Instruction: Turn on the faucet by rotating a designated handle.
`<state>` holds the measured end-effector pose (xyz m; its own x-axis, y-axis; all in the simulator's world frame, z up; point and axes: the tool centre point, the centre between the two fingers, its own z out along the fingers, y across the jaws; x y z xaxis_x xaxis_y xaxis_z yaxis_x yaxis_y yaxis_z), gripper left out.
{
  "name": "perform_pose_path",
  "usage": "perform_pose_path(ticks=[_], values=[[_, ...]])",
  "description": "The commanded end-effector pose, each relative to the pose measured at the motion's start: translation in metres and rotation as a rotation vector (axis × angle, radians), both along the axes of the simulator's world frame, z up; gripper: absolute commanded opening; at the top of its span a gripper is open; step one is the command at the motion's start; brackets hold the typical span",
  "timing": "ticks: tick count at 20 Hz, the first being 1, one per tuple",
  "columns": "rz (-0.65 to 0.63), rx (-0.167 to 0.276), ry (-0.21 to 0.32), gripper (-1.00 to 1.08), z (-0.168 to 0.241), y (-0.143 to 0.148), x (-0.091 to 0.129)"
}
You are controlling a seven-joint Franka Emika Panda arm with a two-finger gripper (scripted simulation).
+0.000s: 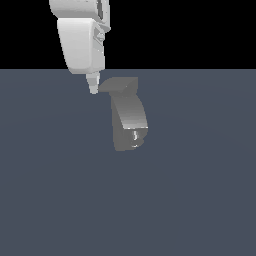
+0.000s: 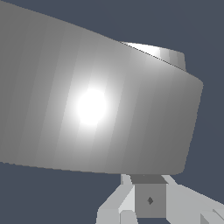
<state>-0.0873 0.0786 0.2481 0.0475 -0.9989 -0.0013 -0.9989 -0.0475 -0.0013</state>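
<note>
So there's a small shiny grey metal faucet point(image 1: 129, 120) with a curved, blocky body standing on a flat dark blue-grey floor point(image 1: 200, 200). The white robot arm's gripper point(image 1: 93, 86) hangs just off the faucet's flat top, on the exterior view's left, fingertip right at the dark grey handle point(image 1: 119, 84).

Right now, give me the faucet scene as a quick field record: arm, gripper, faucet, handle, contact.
arm: white, entering from the top of the exterior view
gripper: tip beside the handle, on the exterior view's left; open or shut cannot be told
faucet: grey, upright on the floor
handle: flat piece at the faucet's top
contact: fingertip at the handle's edge; touching cannot be confirmed
wrist view: filled by a grey curved surface
</note>
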Motion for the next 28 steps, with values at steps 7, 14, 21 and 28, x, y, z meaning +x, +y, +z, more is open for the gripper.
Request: perform_pose_path(ticks=[7,14,21,28], values=[[-0.001,0.0,0.001,-1.0,0.0,-0.023,-0.007],[-0.004,-0.001,0.001,-1.0,0.0,-0.065,-0.007],[-0.006,-0.001,0.001,-1.0,0.0,-0.108,-0.008],[0.017,-0.001,0.001,-1.0,0.0,-0.112,0.002]])
